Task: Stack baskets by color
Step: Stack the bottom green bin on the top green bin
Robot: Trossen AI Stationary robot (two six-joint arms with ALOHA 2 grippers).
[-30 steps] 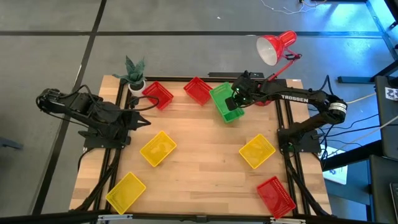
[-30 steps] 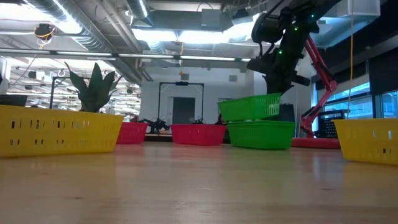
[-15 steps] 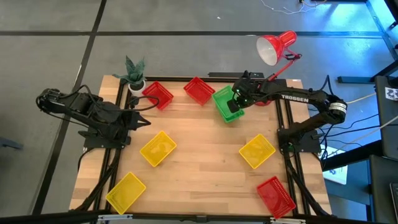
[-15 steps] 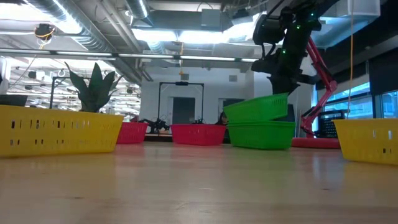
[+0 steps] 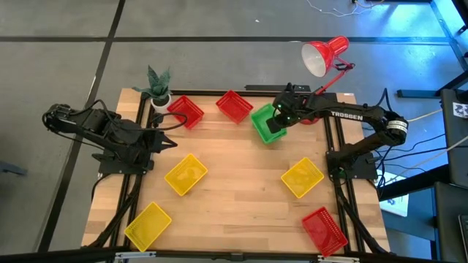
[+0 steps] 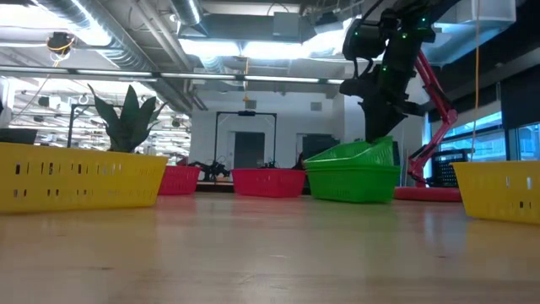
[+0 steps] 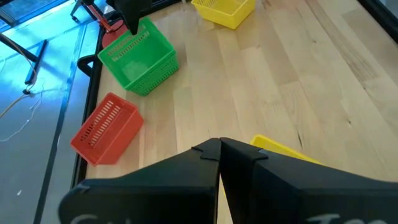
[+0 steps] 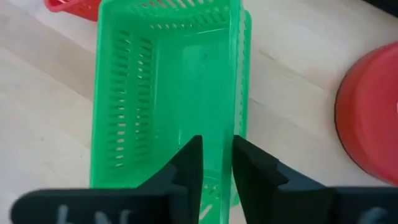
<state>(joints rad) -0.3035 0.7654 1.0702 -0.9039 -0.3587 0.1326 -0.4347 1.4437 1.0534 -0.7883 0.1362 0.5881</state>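
Meanwhile the left gripper point(image 5: 164, 139) waits clenched near the table's point(image 5: 241, 190) left edge. Toward the far edge, the right gripper point(image 5: 280, 119), fingers parted, stands over the green baskets point(image 5: 265, 123); lift straight up so the tilted top basket settles flush.

Right gripper point(image 5: 280, 119) over green baskets point(image 5: 263, 124) beside red lamp point(image 5: 324, 57).

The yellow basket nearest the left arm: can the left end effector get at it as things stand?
Probably yes. The yellow basket lies on open wood just beyond the shut left end effector, with nothing between them; the plant and red baskets sit farther off.
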